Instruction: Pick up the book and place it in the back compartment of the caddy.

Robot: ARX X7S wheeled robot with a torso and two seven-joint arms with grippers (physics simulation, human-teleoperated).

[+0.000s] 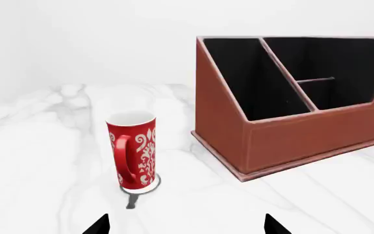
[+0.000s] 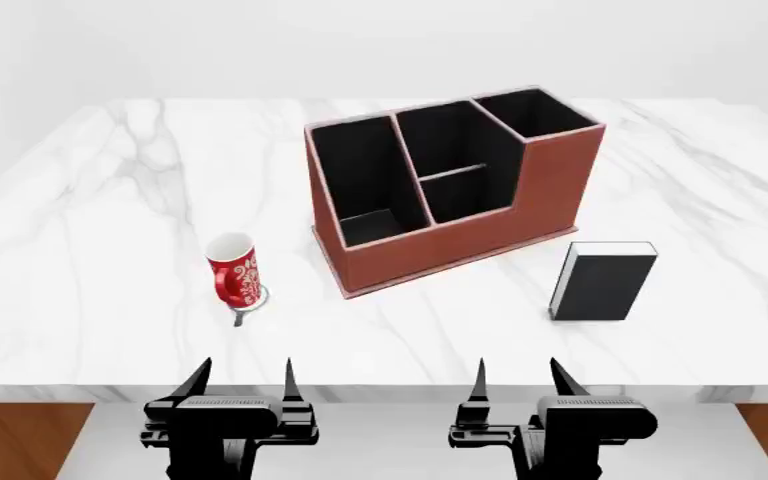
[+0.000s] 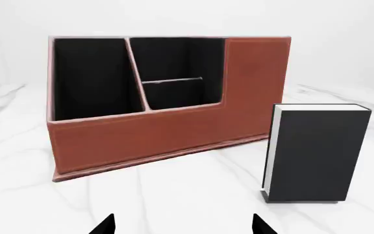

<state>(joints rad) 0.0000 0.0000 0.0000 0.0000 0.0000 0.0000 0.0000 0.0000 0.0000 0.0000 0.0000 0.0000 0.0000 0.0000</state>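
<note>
Left gripper (image 2: 241,375) hangs with jaws apart, holding nothing, off the near edge of the marble table (image 2: 77,250). Right gripper (image 2: 518,375) likewise spread and empty. The book (image 2: 604,282) stands upright at its one o'clock, just beside the caddy (image 2: 491,225).

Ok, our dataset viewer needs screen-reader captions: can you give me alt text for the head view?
A black book stands upright on a white marble table, apart from a reddish-brown caddy with empty black cells. A red patterned mug stands on the caddy's other side, and the left gripper and right gripper hang open at the table's near edge.
</note>
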